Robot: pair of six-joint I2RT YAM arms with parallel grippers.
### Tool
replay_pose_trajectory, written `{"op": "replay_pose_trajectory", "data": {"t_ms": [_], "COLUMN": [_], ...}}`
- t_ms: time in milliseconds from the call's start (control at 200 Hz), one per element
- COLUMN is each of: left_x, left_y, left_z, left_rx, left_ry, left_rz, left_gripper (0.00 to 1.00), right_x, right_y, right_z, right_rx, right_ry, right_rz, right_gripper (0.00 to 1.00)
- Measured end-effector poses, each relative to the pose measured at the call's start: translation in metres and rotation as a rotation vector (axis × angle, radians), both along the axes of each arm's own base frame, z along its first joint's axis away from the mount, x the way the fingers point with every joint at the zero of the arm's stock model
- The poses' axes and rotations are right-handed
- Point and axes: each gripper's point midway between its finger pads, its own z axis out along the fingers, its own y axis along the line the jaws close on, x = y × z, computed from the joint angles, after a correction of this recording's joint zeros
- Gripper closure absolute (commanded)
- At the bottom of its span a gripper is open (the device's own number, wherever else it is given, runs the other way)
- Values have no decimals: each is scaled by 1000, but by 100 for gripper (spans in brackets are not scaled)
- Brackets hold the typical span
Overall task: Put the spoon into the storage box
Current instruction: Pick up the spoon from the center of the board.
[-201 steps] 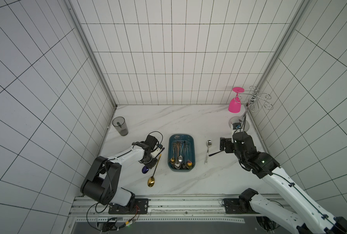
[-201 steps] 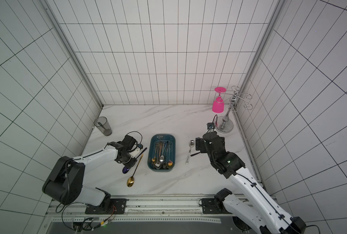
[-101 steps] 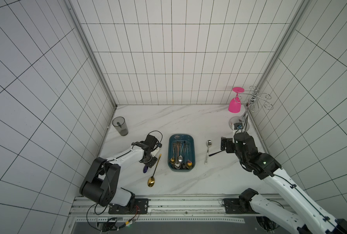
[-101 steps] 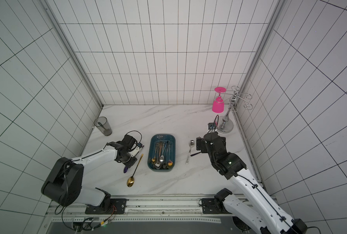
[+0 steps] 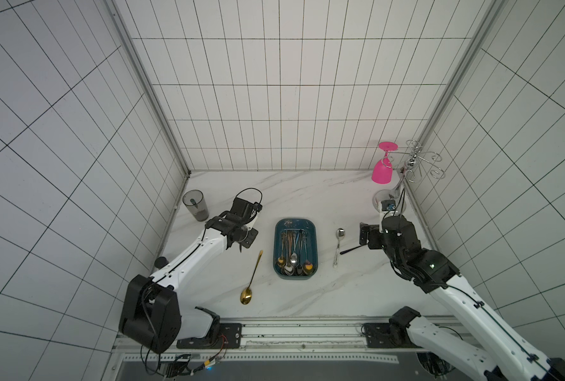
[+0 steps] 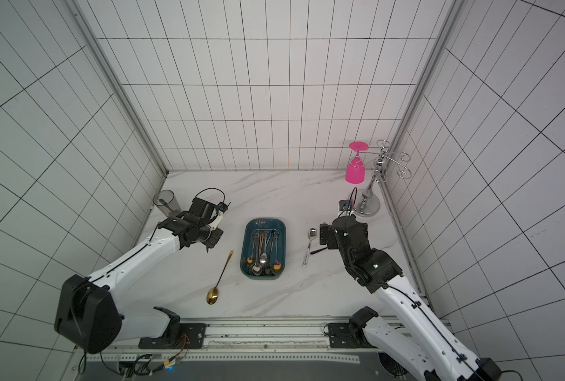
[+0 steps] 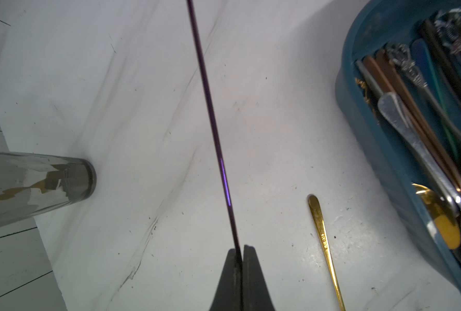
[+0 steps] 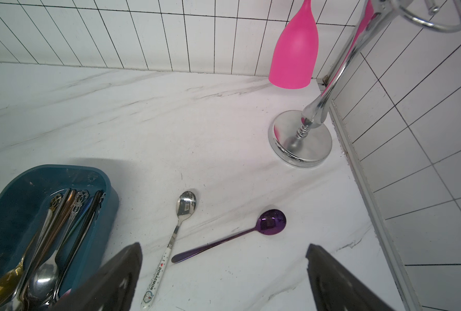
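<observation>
Pinched shut on the thin handle of the purple spoon (image 7: 213, 121), my left claw (image 7: 239, 251) hangs beside the storage box (image 7: 354, 113), on the side toward the grey cup (image 7: 35, 183). The handle runs roughly parallel to the box's long wall. My right claw (image 8: 221, 249) gapes empty.

White-shelled arms (image 5: 192, 257) carry black joints, thin black cables, black left claw (image 7: 239, 249) and right claw (image 8: 223, 245).

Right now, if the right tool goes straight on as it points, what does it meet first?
Likely the bare counter near the back wall, or the wall itself, straight ahead of the open right tool; the gap is unclear.
</observation>
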Motion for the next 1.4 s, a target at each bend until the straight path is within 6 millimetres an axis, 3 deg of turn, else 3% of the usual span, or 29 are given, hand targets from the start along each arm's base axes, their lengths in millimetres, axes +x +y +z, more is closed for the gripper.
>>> {"op": "replay_pose_trajectory", "data": {"t_ms": [235, 445, 695, 815, 939, 1064, 1204, 1399], "left_x": [11, 10, -12, -21, -33, -46, -57, -73], "left_y": [-34, -74, -122, -130, -132, -136, -140, -148], "left_z": [66, 101, 119, 134, 131, 133, 152, 164], "left_rx": [-209, -433, -791, -993, -1155, -1235, -1278, -1291], "left_ry": [-121, -101, 101, 175, 291, 373, 381, 388], "left_rz": [-66, -170, -291, -326, -330, -365, -446, -542], "left_gripper": [100, 100, 100, 100, 100, 100, 100, 100], "right_x": [-1, 0, -3, -1, 4, 15, 29, 46], "right_y": [13, 39, 73, 95, 121, 138, 154, 176], "right_z": [12, 29, 44, 54, 58, 65, 79, 101], "right_rx": [87, 166, 266, 360, 493, 655, 832, 1039], "right_ry": [-1, 22, 75, 119, 184, 241, 282, 320], "right_rz": [42, 134, 270, 351, 434, 482, 535, 613], "right_gripper": [0, 1, 4, 5, 6, 8, 9, 18]}}
